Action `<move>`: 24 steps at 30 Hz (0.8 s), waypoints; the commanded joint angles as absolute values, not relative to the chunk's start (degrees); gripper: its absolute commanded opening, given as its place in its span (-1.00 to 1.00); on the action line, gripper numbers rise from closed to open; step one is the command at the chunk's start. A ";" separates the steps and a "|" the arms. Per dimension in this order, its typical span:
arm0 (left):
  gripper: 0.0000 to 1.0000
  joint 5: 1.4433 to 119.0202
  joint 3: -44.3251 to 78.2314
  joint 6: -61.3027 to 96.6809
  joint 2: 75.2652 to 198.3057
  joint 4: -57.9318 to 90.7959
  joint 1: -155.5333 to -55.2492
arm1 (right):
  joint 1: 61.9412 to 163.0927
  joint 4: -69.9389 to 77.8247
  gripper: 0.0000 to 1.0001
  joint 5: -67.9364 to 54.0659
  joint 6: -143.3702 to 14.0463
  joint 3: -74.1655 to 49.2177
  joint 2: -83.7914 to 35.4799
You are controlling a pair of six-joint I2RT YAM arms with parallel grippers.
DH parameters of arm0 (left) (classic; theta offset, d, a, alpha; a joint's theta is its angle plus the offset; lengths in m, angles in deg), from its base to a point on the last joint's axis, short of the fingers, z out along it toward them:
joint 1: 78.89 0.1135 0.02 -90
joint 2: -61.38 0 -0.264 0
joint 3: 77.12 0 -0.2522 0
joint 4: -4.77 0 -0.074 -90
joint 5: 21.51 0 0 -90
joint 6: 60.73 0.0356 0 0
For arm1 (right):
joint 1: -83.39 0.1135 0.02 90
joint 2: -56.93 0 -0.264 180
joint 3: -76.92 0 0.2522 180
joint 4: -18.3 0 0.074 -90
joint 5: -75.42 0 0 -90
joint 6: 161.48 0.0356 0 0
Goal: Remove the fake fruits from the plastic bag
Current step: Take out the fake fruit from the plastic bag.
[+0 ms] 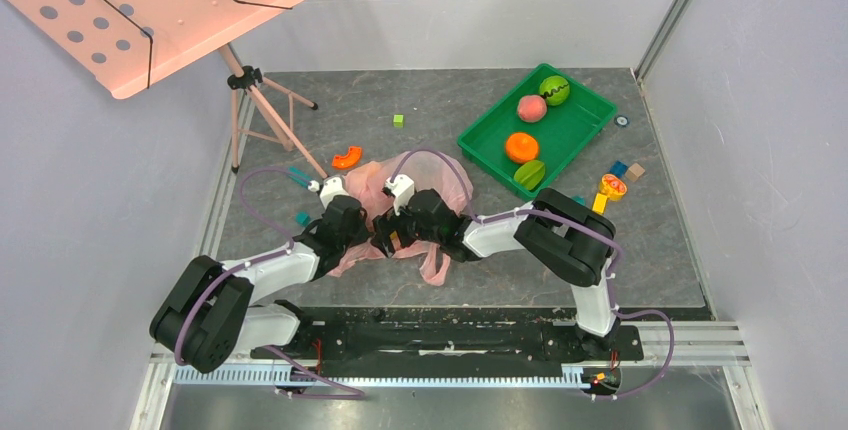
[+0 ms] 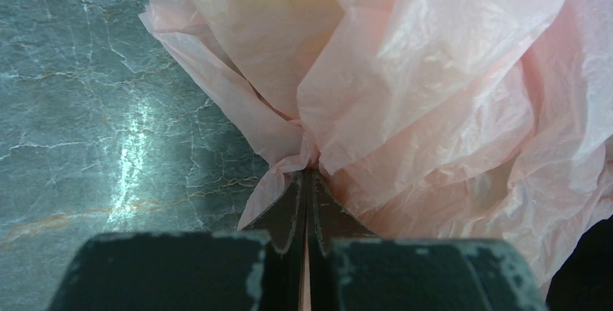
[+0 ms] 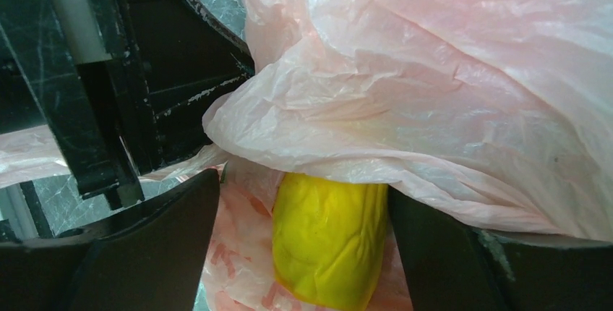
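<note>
Your arms cover most of the plastic bag (image 1: 445, 178) mid-tabletop (image 1: 430, 110), so can't tell what else is inside. Left gripper (image 2: 307, 181) is pinched tight on a bag fold. The yellow fruit (image 3: 325, 253), top under film, sits between your right gripper's (image 3: 302, 189) spread fingers, not gripped.

A green tray (image 1: 580, 115) sits at the far right of the table (image 1: 440, 95). It holds a peach (image 1: 531, 108), a green ball (image 1: 554, 90), an orange (image 1: 521, 147) and a green wedge (image 1: 530, 174). A pink perforated music stand (image 1: 150, 10) stands far left. A green cube (image 1: 398, 121) lies between them.
</note>
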State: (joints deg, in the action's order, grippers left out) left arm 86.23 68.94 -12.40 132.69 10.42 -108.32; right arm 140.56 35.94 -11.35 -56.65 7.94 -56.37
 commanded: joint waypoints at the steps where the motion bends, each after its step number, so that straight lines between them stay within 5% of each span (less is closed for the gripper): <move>1: -0.96 84.36 69.87 -13.01 132.83 10.01 -108.86 | 140.96 37.35 0.63 -12.92 -57.77 7.96 -55.91; 24: -0.96 85.19 69.87 -12.85 132.45 10.28 -108.86 | 140.96 35.92 0.46 -21.06 -59.97 18.37 -39.68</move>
State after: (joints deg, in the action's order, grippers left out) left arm 85.88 69.16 -12.42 132.58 10.11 -108.54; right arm 140.67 35.74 -18.17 -58.55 16.88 -43.19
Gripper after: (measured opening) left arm 0.026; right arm 0.732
